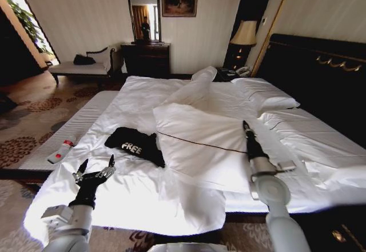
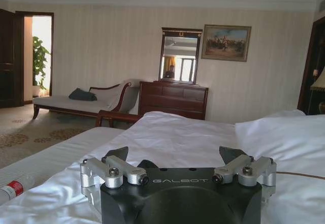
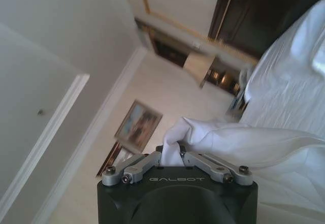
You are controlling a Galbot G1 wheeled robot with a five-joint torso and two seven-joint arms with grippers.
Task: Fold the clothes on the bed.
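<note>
One black T-shirt (image 1: 136,145) with white "FREE!" lettering lies crumpled on the white bed (image 1: 143,198), its right side tucked under the edge of a folded-back duvet (image 1: 200,143). From the head view, the left gripper (image 1: 97,169) hovers just short of the shirt over the bed's near corner, its fingers spread wide. The right gripper (image 1: 246,127) reaches out over the duvet, its jaws drawn together to a point. A small bottle (image 1: 60,151) lies on the striped bench beside the bed.

From the left wrist view, the left gripper (image 2: 175,155) stands wide apart above white bedding, holding nothing.

From the right wrist view, the right gripper (image 3: 171,150) pinches a fold of white duvet (image 3: 223,137) between its fingers.
</note>
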